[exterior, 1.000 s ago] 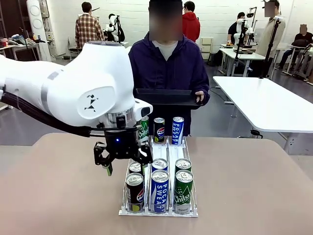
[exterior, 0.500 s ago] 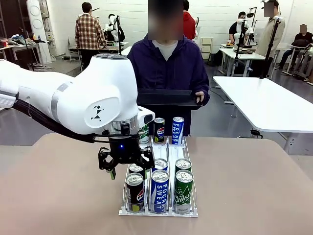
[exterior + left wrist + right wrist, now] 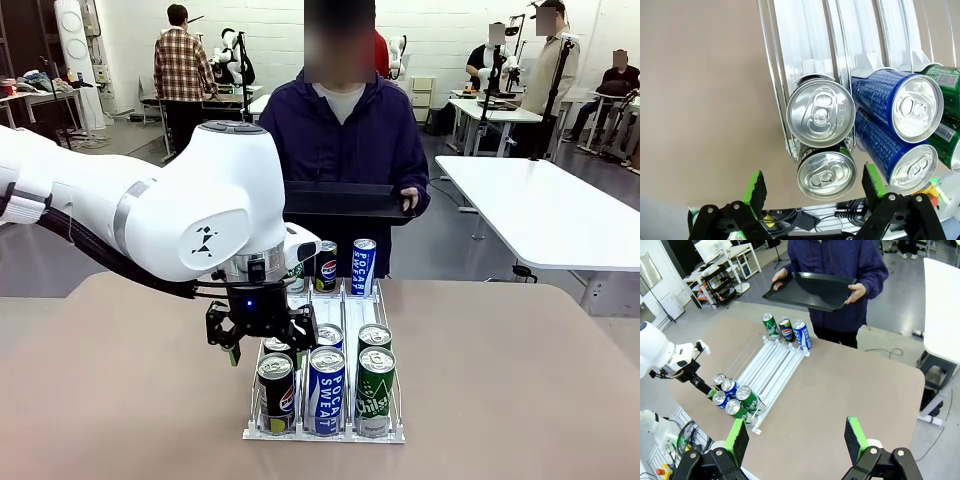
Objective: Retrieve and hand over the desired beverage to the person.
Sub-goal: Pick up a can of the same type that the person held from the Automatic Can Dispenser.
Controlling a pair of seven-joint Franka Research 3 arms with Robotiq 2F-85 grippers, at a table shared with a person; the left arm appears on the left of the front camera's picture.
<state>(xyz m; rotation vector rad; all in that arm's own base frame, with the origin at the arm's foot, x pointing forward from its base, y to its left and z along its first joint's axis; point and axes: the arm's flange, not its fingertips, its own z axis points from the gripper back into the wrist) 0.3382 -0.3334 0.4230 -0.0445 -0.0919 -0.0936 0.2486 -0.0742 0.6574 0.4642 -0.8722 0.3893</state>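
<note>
Nine drink cans (image 3: 329,337) stand in a wire rack (image 3: 250,405) on the tan table (image 3: 120,400). The rack has three lanes, with two rows of cans at my near end and one row at the far end.

My left gripper (image 3: 815,184) hangs over the near end of the left lane. Its jaws are spread wide, and it holds nothing. In the left wrist view, one green pad stands on each side of the near dark can (image 3: 826,175), with a clear gap between pad and can. A second silver-topped can (image 3: 821,111) sits just behind it in the same lane. A blue Pocari Sweat can (image 3: 326,390) and a green can (image 3: 375,392) stand to its right.

My right gripper (image 3: 797,440) is high above the near right part of the table, also wide open with nothing between its pads.

At the far side stands the person (image 3: 340,140) in a dark jacket, holding a black tray (image 3: 345,198) level in both hands, above and beyond the far row of cans.
</note>
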